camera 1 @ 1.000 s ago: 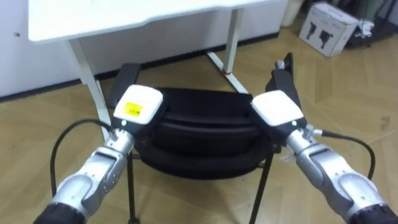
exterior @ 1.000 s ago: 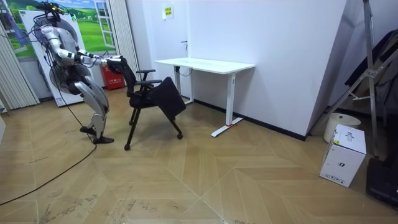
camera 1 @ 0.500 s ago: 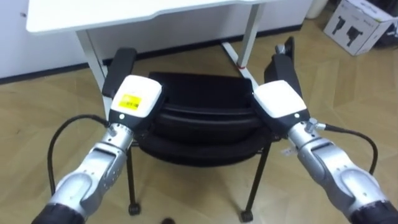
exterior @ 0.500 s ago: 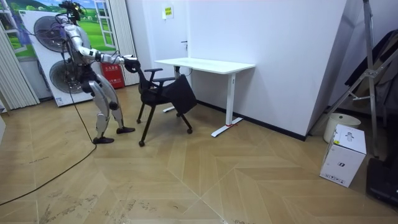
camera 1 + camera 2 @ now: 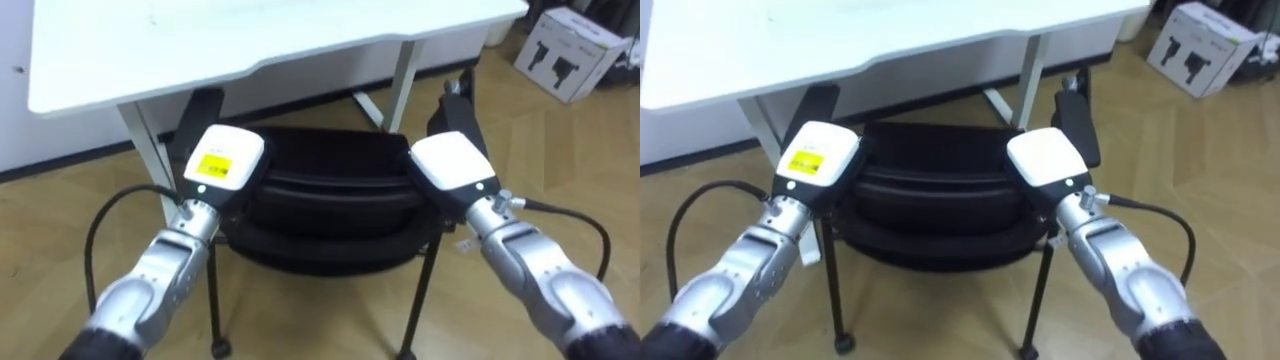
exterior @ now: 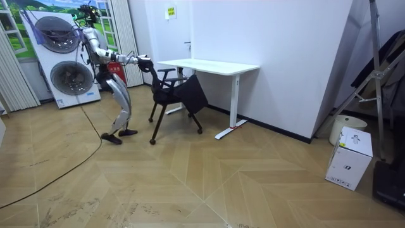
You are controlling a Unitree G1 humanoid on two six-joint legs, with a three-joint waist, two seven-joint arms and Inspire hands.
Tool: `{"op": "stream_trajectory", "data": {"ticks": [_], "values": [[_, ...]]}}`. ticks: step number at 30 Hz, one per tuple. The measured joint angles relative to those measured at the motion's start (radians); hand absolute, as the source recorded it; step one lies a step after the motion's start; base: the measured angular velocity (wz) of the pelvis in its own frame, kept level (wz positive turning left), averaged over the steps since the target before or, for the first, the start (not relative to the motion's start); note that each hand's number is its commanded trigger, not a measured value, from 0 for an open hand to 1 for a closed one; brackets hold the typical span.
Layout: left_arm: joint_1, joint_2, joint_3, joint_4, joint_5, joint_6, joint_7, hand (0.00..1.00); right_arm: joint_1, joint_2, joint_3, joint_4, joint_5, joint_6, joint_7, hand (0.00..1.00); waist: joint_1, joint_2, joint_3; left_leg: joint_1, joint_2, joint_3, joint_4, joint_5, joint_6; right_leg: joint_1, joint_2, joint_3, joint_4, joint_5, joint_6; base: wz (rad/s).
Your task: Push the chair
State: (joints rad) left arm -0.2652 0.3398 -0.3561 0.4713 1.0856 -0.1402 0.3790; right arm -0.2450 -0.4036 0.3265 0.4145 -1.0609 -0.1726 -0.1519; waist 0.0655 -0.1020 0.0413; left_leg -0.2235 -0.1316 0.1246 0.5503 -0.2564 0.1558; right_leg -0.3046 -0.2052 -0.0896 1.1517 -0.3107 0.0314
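A black office chair (image 5: 330,195) stands right in front of me with its backrest toward me; in the room view the chair (image 6: 176,95) sits at the left end of the white desk (image 6: 209,65). My left hand (image 5: 222,165) rests on the left top corner of the backrest. My right hand (image 5: 455,172) is on the right top corner. Each hand shows its white back plate, and the fingers are hidden over the backrest. The chair's seat points under the desk (image 5: 250,40), between the desk's legs.
A white cardboard box (image 5: 570,40) stands on the wooden floor at the far right. In the room view I stand mid-stride beside a washing machine (image 6: 63,69), with arms stretched forward. The same box (image 6: 351,158) and a ladder (image 6: 373,69) stand far off at that view's right.
I have walked toward the desk with the chair rolling ahead of me, to the room view's right. The desk now looms closer over the chair. Both hands stay on the backrest.
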Motion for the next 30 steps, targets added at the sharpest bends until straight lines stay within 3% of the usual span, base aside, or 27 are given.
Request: {"op": "stream_trajectory", "data": {"ticks": [2,4,6,7,8,9,10,12,14,18,19,23,25,28,30], "values": [[-0.002,-0.001,0.002,0.014,0.0,-0.009,0.002,1.0,0.001,0.001,0.002,0.001,0.0,0.001,0.001,1.0,0.014,0.013,0.0014,0.027,0.009,0.0,-0.003,-0.023,-0.003,-0.048,0.022,0.029,-0.122,-0.027,-0.002,-0.1],[0.001,0.0,0.002,0.016,0.0,-0.013,0.004,1.0,0.007,0.002,0.003,0.0,-0.005,0.001,-0.006,1.0,0.024,0.017,0.0022,0.047,0.019,0.0,-0.013,-0.035,-0.008,-0.081,0.04,0.034,-0.265,-0.025,-0.002,-0.07],[0.003,0.003,0.002,0.019,0.0,-0.018,0.011,1.0,0.011,0.005,0.003,0.0,-0.006,0.0,-0.013,1.0,0.033,0.018,0.002,0.066,0.027,-0.01,-0.019,-0.051,-0.021,-0.098,0.072,0.033,-0.441,0.019,-0.007,0.08],[0.004,0.001,0.002,0.023,0.0,-0.016,0.01,1.0,0.014,0.007,0.005,0.002,-0.006,0.001,-0.013,1.0,0.023,0.022,0.0015,0.079,0.032,-0.035,-0.018,-0.063,-0.031,-0.094,0.091,0.047,-0.536,0.087,-0.005,0.46],[0.008,-0.001,0.001,0.025,0.001,-0.018,0.012,1.0,0.023,0.007,0.005,0.001,-0.006,0.0,-0.019,1.0,0.014,0.025,-0.0017,0.092,0.035,-0.066,-0.019,-0.072,-0.044,-0.076,0.121,0.064,-0.587,0.153,-0.012,0.6],[0.01,0.0,0.002,0.032,0.005,-0.021,0.022,1.0,0.026,0.008,0.005,0.001,-0.008,-0.001,-0.022,1.0,0.01,0.027,-0.0092,0.097,0.042,-0.087,-0.018,-0.079,-0.059,-0.054,0.143,0.07,-0.61,0.186,-0.03,0.46],[0.009,-0.002,0.002,0.035,0.006,-0.021,0.025,1.0,0.025,0.008,0.004,0.001,-0.009,0.0,-0.023,1.0,0.01,0.03,-0.014,0.097,0.05,-0.092,-0.018,-0.083,-0.066,-0.043,0.15,0.064,-0.615,0.187,-0.034,0.3],[0.005,-0.004,0.004,0.04,0.007,-0.02,0.027,1.0,0.021,0.011,0.002,0.001,-0.017,0.002,-0.02,1.0,-0.001,0.035,-0.0178,0.111,0.071,-0.124,-0.034,-0.094,-0.087,-0.02,0.158,0.021,-0.613,0.17,-0.064,0.37],[0.0,-0.002,0.007,0.039,0.007,-0.02,0.028,1.0,0.015,0.012,0.001,0.001,-0.017,0.002,-0.016,1.0,-0.005,0.037,-0.0189,0.119,0.086,-0.15,-0.039,-0.105,-0.104,-0.007,0.17,-0.001,-0.612,0.149,-0.078,0.31],[-0.008,0.002,0.022,0.038,0.008,-0.021,0.025,1.0,-0.013,0.013,0.004,0.001,-0.018,0.001,0.015,1.0,0.01,0.028,-0.0155,0.138,0.115,-0.157,-0.026,-0.123,-0.134,0.009,0.19,-0.022,-0.587,0.097,-0.105,0.09],[-0.013,0.004,0.024,0.04,0.008,-0.026,0.025,1.0,-0.014,0.014,0.004,0.0,-0.018,0.001,0.018,1.0,0.025,0.022,-0.0154,0.137,0.124,-0.152,0.007,-0.125,-0.139,0.012,0.196,-0.024,-0.574,0.081,-0.116,0.0],[-0.017,0.021,0.03,0.042,0.009,-0.043,0.023,1.0,-0.015,0.021,0.004,-0.004,-0.015,-0.004,0.033,1.0,0.026,0.003,-0.0086,0.079,0.168,-0.151,0.19,-0.124,-0.151,0.055,0.206,-0.091,-0.542,0.019,-0.157,0.23],[-0.024,0.022,0.03,0.05,0.009,-0.046,0.024,1.0,-0.015,0.024,0.003,-0.004,-0.015,-0.001,0.034,1.0,0.016,-0.005,-0.0047,0.068,0.186,-0.152,0.232,-0.115,-0.174,0.078,0.21,-0.117,-0.539,-0.001,-0.168,0.44],[-0.038,0.022,0.03,0.043,0.009,-0.049,0.023,1.0,-0.015,0.014,0.002,-0.015,0.0,0.0,0.033,1.0,0.018,-0.013,-0.0069,0.041,0.197,-0.159,0.244,-0.093,-0.213,0.088,0.208,-0.156,-0.557,-0.008,-0.182,0.36],[-0.044,0.02,0.03,0.042,0.013,-0.048,0.023,1.0,-0.016,0.011,0.001,-0.019,0.004,0.004,0.03,1.0,0.017,-0.028,-0.0027,0.03,0.196,-0.157,0.193,-0.094,-0.217,0.092,0.206,-0.17,-0.575,-0.006,-0.188,0.29]]}}
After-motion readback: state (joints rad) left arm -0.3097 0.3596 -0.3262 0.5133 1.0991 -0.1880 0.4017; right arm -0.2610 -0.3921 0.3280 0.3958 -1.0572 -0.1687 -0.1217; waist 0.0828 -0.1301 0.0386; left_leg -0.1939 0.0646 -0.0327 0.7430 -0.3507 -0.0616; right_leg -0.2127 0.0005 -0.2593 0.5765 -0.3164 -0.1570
